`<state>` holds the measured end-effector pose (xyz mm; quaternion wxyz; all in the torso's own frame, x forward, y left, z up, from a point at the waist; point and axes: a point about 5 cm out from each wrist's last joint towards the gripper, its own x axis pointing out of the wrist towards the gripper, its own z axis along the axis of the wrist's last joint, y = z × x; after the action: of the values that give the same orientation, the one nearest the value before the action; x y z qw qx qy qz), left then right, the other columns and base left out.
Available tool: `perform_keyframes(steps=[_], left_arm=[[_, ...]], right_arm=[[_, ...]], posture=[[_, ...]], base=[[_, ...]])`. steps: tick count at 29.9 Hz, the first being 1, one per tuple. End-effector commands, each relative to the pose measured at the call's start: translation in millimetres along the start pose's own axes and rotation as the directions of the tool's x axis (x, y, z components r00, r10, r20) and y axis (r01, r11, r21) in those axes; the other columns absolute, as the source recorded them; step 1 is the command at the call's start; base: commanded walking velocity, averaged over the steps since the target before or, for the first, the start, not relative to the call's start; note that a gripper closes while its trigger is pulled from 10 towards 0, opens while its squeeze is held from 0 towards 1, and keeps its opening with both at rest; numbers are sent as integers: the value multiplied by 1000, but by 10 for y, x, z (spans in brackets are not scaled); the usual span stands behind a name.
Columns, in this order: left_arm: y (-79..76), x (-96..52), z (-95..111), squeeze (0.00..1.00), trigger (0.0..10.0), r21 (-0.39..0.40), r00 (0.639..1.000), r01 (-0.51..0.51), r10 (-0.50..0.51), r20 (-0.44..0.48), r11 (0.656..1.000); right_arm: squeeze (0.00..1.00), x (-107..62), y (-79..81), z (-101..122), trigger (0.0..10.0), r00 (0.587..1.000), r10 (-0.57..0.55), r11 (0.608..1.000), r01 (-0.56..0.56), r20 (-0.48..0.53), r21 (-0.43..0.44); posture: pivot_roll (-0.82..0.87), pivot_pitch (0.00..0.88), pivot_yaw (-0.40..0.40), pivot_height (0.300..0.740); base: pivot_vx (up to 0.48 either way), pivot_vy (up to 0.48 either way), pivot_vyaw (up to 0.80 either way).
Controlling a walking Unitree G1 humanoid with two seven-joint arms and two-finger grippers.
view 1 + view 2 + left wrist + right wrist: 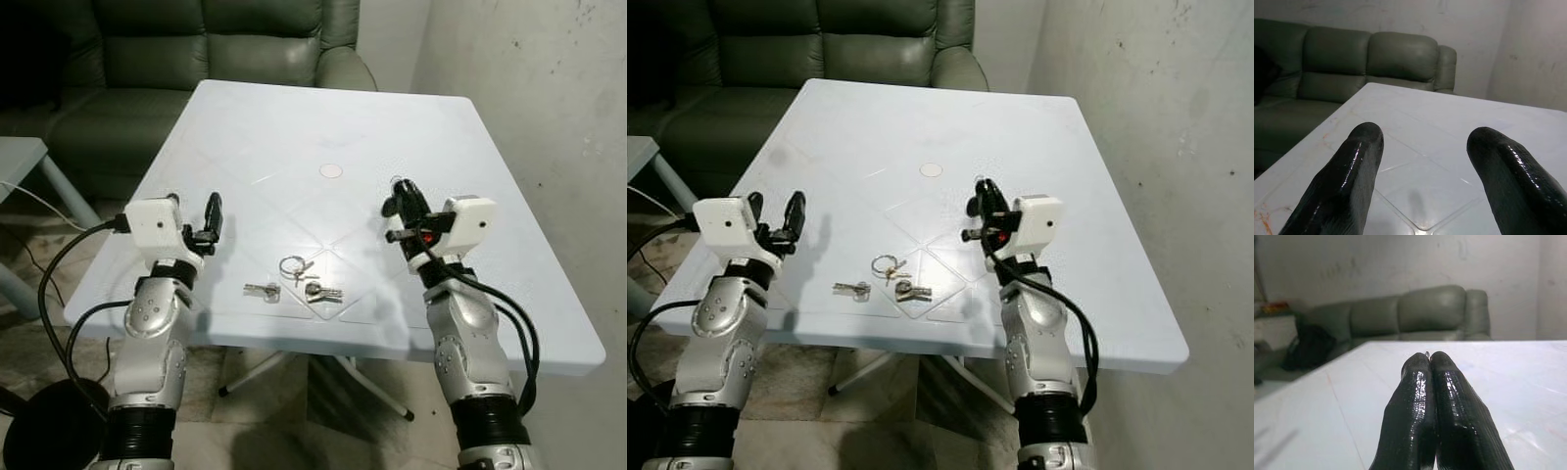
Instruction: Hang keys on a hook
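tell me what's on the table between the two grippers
In the left eye view three small bunches of keys lie on the white table, between the left gripper and the right gripper, nearer the front edge. Nothing else lies there.

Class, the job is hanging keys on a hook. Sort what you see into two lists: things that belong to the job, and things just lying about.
Belongs to the job:
- keys, three small bunches lying on the table
- left gripper, open, held over the table
- right gripper, shut, held over the table

Just lying about:
- green sofa
- small side table
- black cables
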<state>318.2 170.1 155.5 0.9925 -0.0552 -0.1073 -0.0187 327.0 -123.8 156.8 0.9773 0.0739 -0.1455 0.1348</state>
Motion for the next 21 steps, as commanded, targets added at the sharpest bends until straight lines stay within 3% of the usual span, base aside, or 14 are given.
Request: perform_keyframes(steps=[1, 4, 6, 11, 12, 14, 17, 21], left_arm=[[-18, -7, -43, 0, 10000, -15, 1000, 10, -10, -2, 1000], [-46, -11, -76, 0, 10000, -5, 1000, 26, -26, -8, 1000], [-43, -20, -96, 0, 10000, 49, 1000, 12, -12, 5, 999], [-42, -19, -101, 0, 10000, 50, 1000, 12, -12, 10, 999], [2, -39, -100, 0, 10000, -10, 1000, -2, 2, 10, 1000], [15, -44, -101, 0, 10000, -26, 1000, -5, 6, 11, 1000], [128, -46, -88, 0, 10000, -29, 996, -86, 86, 0, 996], [135, -14, -70, 0, 10000, -30, 996, -94, 94, 0, 995]], right_arm=[[0, -16, 42, -59, 10000, 999, 9, 1000, -10, -32, -28], [0, -23, 49, -105, 10000, 998, 18, 999, -20, -60, -36], [0, -42, 28, -138, 10000, 998, -9, 998, 5, -69, -62], [0, -42, 32, -140, 10000, 997, -14, 998, 9, -70, -67], [0, -74, 6, -220, 10000, 992, -37, 996, 26, -123, -91], [0, -84, -2, -243, 10000, 989, -44, 995, 30, -138, -98], [0, -118, 17, -291, 10000, 985, -68, 993, 51, -161, -104], [0, -79, 20, -282, 10000, 985, -72, 991, 53, -156, -119]], posture=[[-114, 0, -19, 740], [-111, 0, -23, 740], [-111, 0, -23, 740], [-111, 0, -23, 740], [-106, 0, -25, 740], [-106, 0, -25, 740], [-105, 0, -14, 740], [-99, 0, -15, 740]], base=[[0, 0, 0], [0, 0, 0], [0, 0, 0], [0, 0, 0], [0, 0, 0], [0, 0, 0], [0, 0, -750], [0, 0, -755]])
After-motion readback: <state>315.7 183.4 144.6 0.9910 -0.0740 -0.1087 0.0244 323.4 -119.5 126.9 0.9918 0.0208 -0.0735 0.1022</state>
